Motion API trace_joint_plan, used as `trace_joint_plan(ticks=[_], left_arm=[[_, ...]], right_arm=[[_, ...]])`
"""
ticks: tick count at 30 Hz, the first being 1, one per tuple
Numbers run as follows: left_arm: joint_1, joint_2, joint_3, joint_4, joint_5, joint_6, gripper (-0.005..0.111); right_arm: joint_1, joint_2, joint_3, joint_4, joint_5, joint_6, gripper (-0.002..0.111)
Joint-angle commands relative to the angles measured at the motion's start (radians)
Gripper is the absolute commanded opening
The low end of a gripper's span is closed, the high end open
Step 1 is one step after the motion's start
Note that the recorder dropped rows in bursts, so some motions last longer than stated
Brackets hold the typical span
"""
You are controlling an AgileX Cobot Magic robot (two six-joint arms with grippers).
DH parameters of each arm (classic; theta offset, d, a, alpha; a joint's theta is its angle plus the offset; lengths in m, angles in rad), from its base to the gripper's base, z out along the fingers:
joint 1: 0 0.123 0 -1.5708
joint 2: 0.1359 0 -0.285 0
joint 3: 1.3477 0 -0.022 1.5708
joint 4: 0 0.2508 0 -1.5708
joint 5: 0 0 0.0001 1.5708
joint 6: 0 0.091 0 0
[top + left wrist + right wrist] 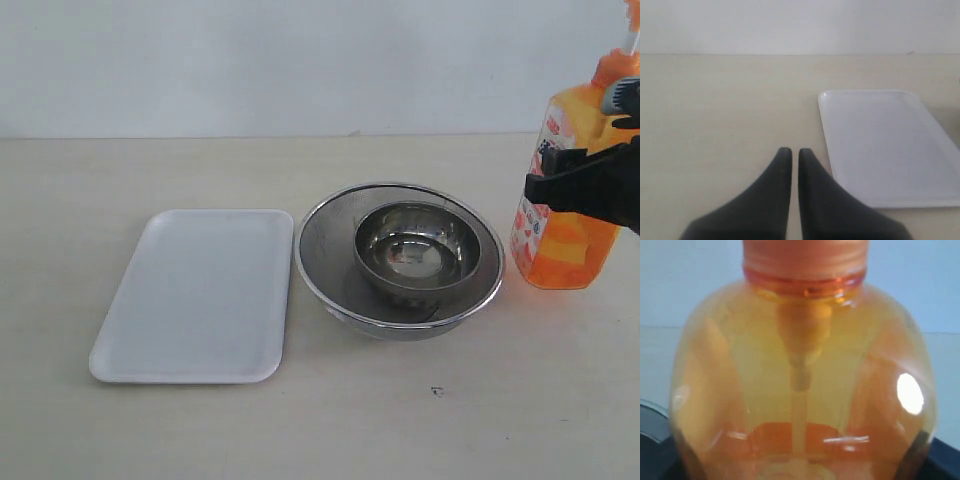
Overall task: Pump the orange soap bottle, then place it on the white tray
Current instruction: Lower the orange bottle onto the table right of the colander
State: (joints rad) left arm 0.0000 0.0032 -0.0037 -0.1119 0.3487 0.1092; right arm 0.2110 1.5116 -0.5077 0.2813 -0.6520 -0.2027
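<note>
The orange soap bottle stands upright at the far right of the table, and its pump head is cut off by the frame edge. My right gripper is shut on the bottle's middle, one black finger across its label side. The bottle fills the right wrist view, with dark fingers at its sides. I cannot tell whether its base touches the table. The white tray lies flat and bare at the left. My left gripper hangs shut over the bare table beside the tray, holding nothing.
A large steel bowl sits between the tray and the bottle, with a smaller steel bowl nested inside it. A pale wall runs along the back of the table. A small dark speck marks the table's front.
</note>
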Motion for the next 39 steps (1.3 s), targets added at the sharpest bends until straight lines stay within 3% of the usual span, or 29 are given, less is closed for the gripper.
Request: trace_joint_plan(ticks=[1, 8, 13, 31, 33, 39], left_arm=[[0.002, -0.003, 0.004, -0.005, -0.008, -0.008, 0.005], [0.002, -0.003, 0.004, -0.005, -0.008, -0.008, 0.005], [0.002, -0.003, 0.004, -0.005, -0.008, -0.008, 0.005], [0.002, -0.003, 0.004, -0.005, -0.008, -0.008, 0.005], [0.002, -0.003, 0.004, -0.005, -0.008, -0.008, 0.005], [0.002, -0.003, 0.004, -0.005, -0.008, -0.008, 0.005]], right_arm=[[-0.003, -0.014, 0.018, -0.083, -0.149, 0.071, 0.0], [-0.003, 0.028, 0.022, -0.09, -0.173, 0.074, 0.0], [-0.003, 0.094, 0.06, -0.09, -0.321, 0.108, 0.0], [-0.003, 0.15, 0.06, -0.105, -0.318, 0.089, 0.001], [-0.003, 0.171, 0.06, -0.105, -0.33, 0.107, 0.009], [-0.003, 0.186, 0.06, -0.134, -0.352, 0.15, 0.057]])
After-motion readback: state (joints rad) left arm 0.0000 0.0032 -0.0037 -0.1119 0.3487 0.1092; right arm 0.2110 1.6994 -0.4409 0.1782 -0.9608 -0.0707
